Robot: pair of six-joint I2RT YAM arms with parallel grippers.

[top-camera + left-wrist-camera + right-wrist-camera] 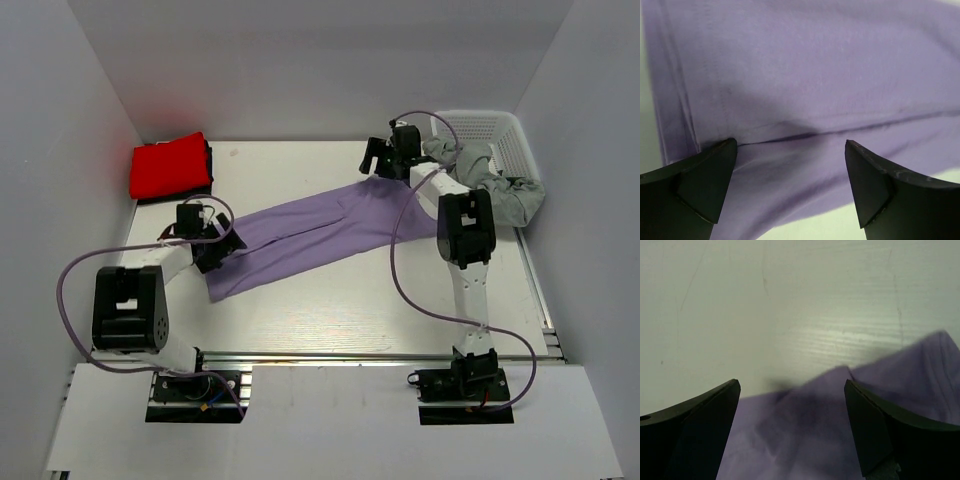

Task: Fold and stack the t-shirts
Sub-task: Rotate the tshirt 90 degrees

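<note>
No text, label, brand, number or sign can be read in any of the three views.

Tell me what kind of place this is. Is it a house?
Probably a robot lab's test booth, not a house. A left arm and a right arm are fixed at a white table, plain white walls box it in, and a purple shirt lies spread for folding practice.
</note>
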